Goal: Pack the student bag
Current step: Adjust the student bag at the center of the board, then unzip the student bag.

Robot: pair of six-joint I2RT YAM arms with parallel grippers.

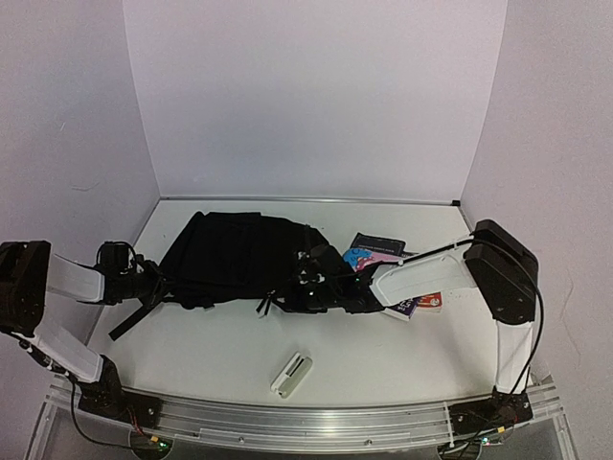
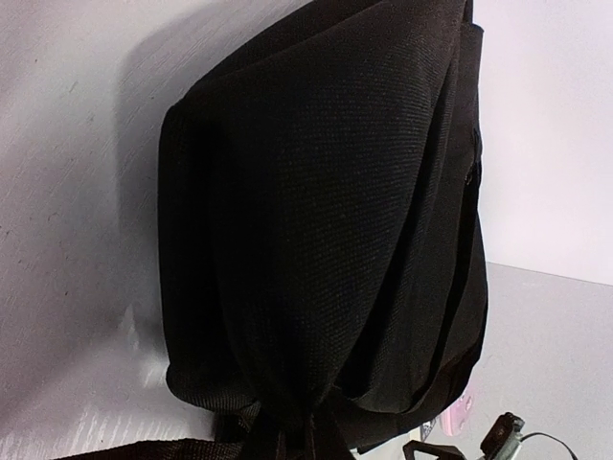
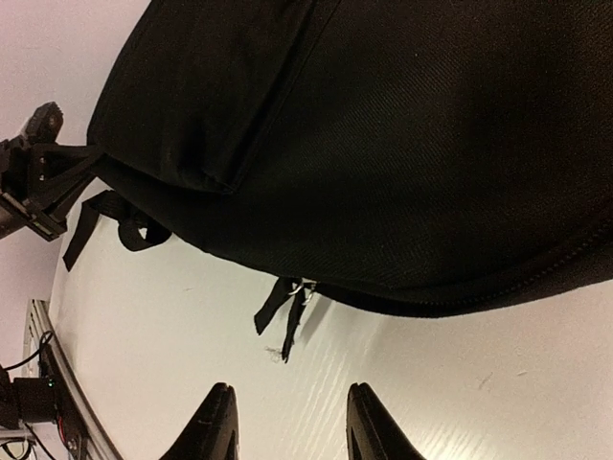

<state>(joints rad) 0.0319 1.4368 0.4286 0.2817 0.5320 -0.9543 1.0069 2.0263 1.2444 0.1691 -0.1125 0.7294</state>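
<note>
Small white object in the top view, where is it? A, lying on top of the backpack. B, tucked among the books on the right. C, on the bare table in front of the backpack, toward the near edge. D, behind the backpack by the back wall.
C: the white object lies alone on the table, on the near side of the backpack and clear of it.

The student bag (image 1: pixel 239 254) blocks the middle; near table (image 1: pixel 383 359) passable.
</note>
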